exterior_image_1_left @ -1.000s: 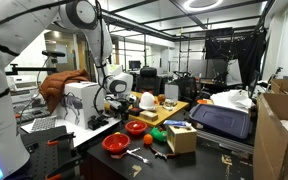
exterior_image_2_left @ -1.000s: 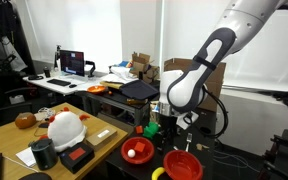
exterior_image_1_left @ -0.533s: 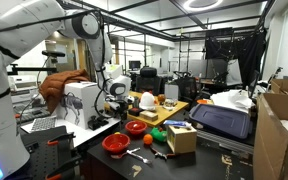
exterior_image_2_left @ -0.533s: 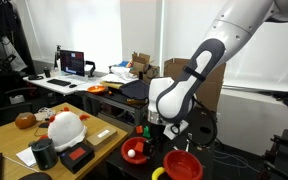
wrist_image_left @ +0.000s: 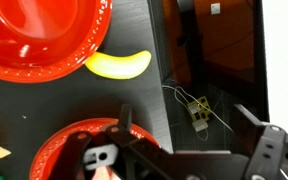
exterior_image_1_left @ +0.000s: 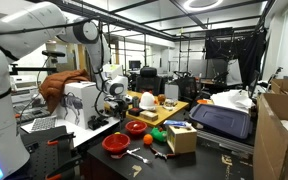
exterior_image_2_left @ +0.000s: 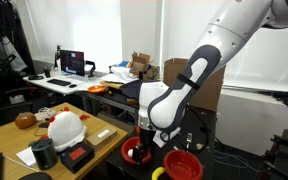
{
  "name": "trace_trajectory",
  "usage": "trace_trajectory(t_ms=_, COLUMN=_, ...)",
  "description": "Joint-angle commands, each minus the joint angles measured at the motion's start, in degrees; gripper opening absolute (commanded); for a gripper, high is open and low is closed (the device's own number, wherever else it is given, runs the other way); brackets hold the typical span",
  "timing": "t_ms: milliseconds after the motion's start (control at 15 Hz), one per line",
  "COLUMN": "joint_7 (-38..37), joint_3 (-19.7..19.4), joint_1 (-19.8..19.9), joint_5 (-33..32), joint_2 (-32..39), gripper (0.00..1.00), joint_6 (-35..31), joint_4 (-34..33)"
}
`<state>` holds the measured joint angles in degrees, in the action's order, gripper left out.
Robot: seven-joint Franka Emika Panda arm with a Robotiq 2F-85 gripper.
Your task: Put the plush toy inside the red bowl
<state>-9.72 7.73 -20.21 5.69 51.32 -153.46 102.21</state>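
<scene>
The plush toy (wrist_image_left: 100, 160), white with black and pink marks, lies inside a red bowl (wrist_image_left: 62, 146) at the bottom left of the wrist view. My gripper (wrist_image_left: 187, 116) is open just above it, with one finger over the bowl's rim and the other past the table edge, over the floor. In an exterior view my gripper (exterior_image_2_left: 144, 133) hangs low over this bowl (exterior_image_2_left: 130, 153) and hides most of it. It also shows in an exterior view (exterior_image_1_left: 136, 127), with the gripper (exterior_image_1_left: 120, 103) beside it. A second red bowl (wrist_image_left: 44, 40) lies close by.
A yellow banana-shaped toy (wrist_image_left: 119, 65) lies between the two bowls. The second red bowl (exterior_image_2_left: 184, 165) sits near the table edge. A white helmet (exterior_image_2_left: 64, 128), a cardboard box (exterior_image_1_left: 181, 138), a green object (exterior_image_1_left: 156, 135) and tools crowd the table.
The arm has swung sideways and lowered, so the gripper now sits over the bowl that holds the plush toy and covers it in an exterior view.
</scene>
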Motion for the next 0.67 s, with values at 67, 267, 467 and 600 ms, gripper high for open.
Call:
trace_trajectory(t_ms=67, joint_7=-3.5, joint_3=-1.6, joint_1=-1.1, joint_5=-1.1, joint_2=0.2, gripper=1.00, joint_6=4.5, joint_4=-1.9)
trace_trajectory(t_ms=267, joint_7=-0.2, joint_3=-1.2, joint_1=0.7, joint_5=-2.5, joint_2=0.4, gripper=1.00, joint_6=13.9, joint_4=-2.3)
trace_trajectory(t_ms=467, joint_7=2.9, joint_3=-1.4, joint_1=1.9, joint_5=-5.2, joint_2=1.0, gripper=1.00, joint_6=22.7, joint_4=-3.8)
trace_trajectory(t_ms=600, joint_7=3.3, joint_3=-1.2, joint_1=2.0, joint_5=-6.3, joint_2=1.2, gripper=1.00, joint_6=25.7, joint_4=-4.5)
